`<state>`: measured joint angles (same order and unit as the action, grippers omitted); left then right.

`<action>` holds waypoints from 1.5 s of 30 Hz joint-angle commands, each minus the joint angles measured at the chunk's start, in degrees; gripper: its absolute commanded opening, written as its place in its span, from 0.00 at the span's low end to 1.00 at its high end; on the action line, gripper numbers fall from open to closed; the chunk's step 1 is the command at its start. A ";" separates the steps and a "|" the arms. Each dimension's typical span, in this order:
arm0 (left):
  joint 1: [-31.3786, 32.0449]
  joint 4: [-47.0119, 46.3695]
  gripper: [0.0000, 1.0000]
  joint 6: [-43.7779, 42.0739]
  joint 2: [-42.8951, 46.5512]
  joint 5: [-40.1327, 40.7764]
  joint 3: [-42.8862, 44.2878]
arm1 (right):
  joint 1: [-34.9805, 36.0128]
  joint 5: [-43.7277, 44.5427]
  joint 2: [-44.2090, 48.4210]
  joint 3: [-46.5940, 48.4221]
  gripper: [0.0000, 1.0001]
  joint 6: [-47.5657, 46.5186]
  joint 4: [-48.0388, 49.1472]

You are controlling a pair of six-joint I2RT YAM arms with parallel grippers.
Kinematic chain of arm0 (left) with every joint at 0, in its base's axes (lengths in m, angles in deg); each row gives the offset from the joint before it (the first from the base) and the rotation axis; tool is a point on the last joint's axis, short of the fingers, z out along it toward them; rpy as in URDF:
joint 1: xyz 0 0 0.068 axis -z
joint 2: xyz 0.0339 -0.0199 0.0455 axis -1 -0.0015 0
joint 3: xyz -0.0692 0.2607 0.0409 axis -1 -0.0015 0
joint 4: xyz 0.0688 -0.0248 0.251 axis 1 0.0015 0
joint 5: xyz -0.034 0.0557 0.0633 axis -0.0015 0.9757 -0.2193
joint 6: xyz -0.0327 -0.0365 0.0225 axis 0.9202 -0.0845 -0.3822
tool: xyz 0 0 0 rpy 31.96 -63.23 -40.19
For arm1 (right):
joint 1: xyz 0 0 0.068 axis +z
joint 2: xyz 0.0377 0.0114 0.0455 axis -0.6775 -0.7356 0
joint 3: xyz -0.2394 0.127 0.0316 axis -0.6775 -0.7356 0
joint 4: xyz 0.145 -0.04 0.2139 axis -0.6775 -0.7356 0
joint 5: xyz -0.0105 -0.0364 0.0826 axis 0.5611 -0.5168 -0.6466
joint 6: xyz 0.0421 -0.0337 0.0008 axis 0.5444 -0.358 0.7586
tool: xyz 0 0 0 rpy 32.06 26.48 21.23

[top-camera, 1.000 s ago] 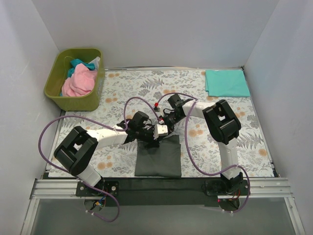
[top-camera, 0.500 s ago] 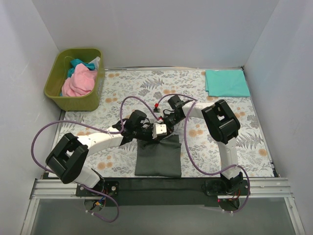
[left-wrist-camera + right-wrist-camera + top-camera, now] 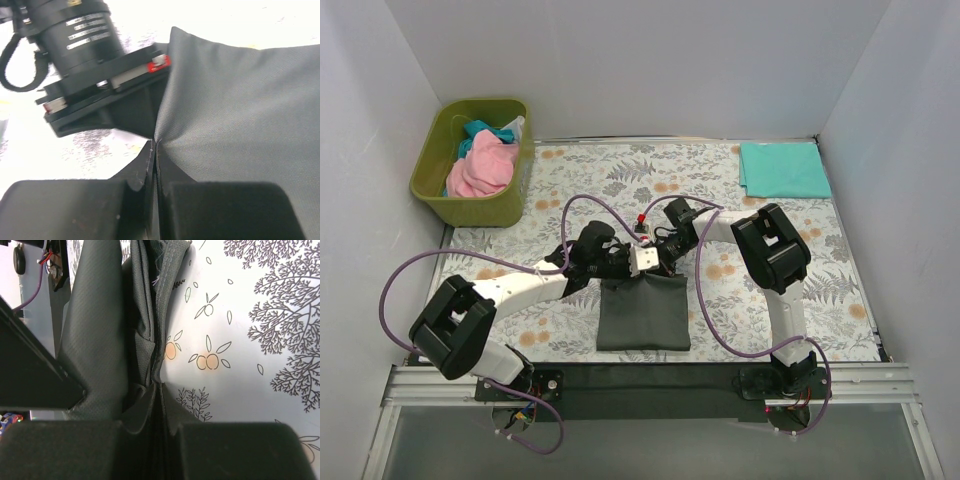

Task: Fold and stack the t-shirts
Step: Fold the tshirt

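I see the dark charcoal grey cloth t-shirt (image 3: 643,314) lying folded into a rough rectangle near the front middle of the tabletop, just ahead of the two arm bases. Its far edge is gathered up where both sets of jaws meet it. The left jaws are pressed fully together on a thin pinch of that grey edge, which I can see from the left wrist camera (image 3: 240,110). The right jaws are closed on a bunched fold of the same fabric, with the layers standing up between them in the right wrist view (image 3: 145,330). The two wrists sit just beside each other over that edge. Under the shirt lies the floral-patterned table cloth (image 3: 620,180). A folded teal-green t-shirt (image 3: 783,168) rests flat at the far right corner, well apart. At the far left, the olive-green plastic bin (image 3: 470,210) holds a crumpled pink t-shirt (image 3: 482,168).
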<state>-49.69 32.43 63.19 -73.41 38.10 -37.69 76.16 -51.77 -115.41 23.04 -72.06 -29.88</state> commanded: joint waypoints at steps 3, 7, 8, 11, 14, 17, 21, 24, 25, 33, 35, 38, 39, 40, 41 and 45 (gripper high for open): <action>-1.29 -5.96 0.00 -4.50 0.94 1.95 -1.54 | 0.76 7.37 -3.05 -1.09 0.11 -3.56 -2.33; -1.38 -8.16 0.00 -7.23 -0.38 1.78 -4.00 | 0.41 7.37 -2.88 0.05 0.12 -3.47 -2.86; -1.38 -8.68 0.00 -7.40 -0.82 1.51 -4.10 | -0.03 7.72 -2.79 1.10 0.13 -3.38 -3.13; -1.38 -10.70 0.00 -6.53 -2.66 0.98 -4.71 | -1.08 11.14 -1.91 4.78 0.17 -4.60 -4.97; -1.38 -11.76 0.00 -5.91 -3.63 0.45 -4.54 | -2.05 14.66 -0.86 7.08 0.18 -5.66 -6.81; -1.38 -11.85 0.00 -6.26 -4.16 0.63 -4.27 | -2.75 16.51 -0.68 9.45 0.18 -6.19 -7.61; -1.38 -11.77 0.00 -6.53 -3.37 1.07 -4.10 | -2.76 15.90 -3.22 9.72 0.13 -6.72 -8.05; -1.38 -10.98 0.00 -6.35 -2.32 1.42 -3.39 | -2.67 13.88 -5.33 8.67 0.10 -6.81 -8.05; -1.38 -10.89 0.00 -6.53 -1.88 1.59 -3.31 | -2.58 12.14 -5.77 8.23 0.09 -6.90 -8.14; -2.52 -12.64 0.00 -7.75 -0.99 2.47 -2.34 | -2.05 6.76 -7.71 5.68 0.02 -7.51 -8.31; -2.79 -13.43 0.00 -8.19 -1.78 2.47 -2.25 | -2.05 6.67 -7.45 5.15 0.01 -7.69 -8.49; -3.14 -15.71 0.00 -8.72 -4.15 3.00 -2.86 | -2.23 7.81 -6.57 5.41 0.01 -7.78 -8.49; -3.49 -16.33 0.00 -8.81 -4.86 3.00 -3.13 | -2.40 8.60 -5.87 6.02 0.01 -7.78 -8.49; -3.66 -17.12 0.00 -9.25 -6.17 3.00 -3.22 | -2.84 10.34 -5.60 6.55 0.01 -7.78 -8.49; -3.67 -17.47 0.00 -9.34 -6.96 3.17 -3.22 | -3.28 11.32 -5.17 7.08 0.03 -7.69 -8.66; -4.80 -20.11 0.00 -9.43 -10.31 3.61 -3.13 | -5.48 22.45 -2.80 12.08 0.15 -7.77 -9.10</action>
<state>-53.34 15.71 54.93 -82.63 40.66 -41.80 72.95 -48.38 -119.39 32.46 -76.28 -39.01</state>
